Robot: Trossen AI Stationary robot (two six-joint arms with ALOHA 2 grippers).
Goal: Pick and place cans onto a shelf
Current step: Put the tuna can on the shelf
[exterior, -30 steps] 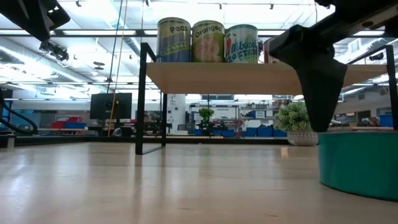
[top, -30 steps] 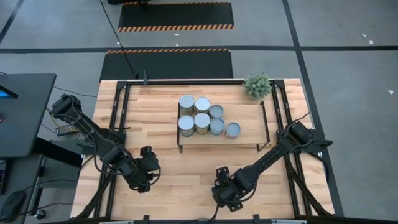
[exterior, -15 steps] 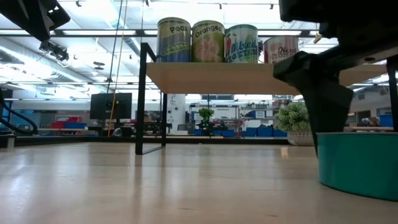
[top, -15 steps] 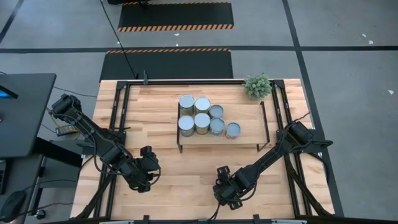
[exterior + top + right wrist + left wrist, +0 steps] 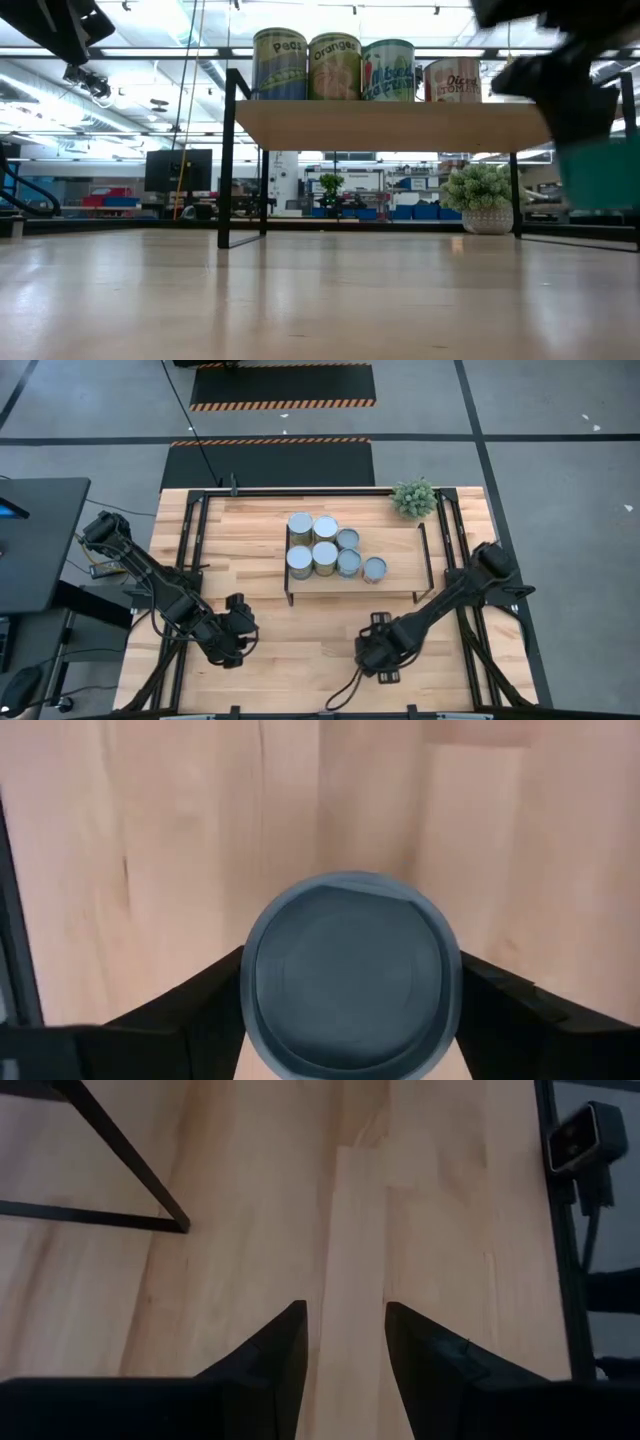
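1. Gripping a small metal can with a blue-grey top (image 5: 348, 972) between its two dark fingers, the right gripper (image 5: 377, 645) hangs above the near part of the wooden tabletop (image 5: 300, 640), in front of the shelf.
2. Seven silvery cans (image 5: 326, 550) stand clustered on the low light-wood shelf with thin black legs (image 5: 400, 568).
3. The left gripper (image 5: 345, 1342) waits near the table's front-left, fingers apart, holding nothing.
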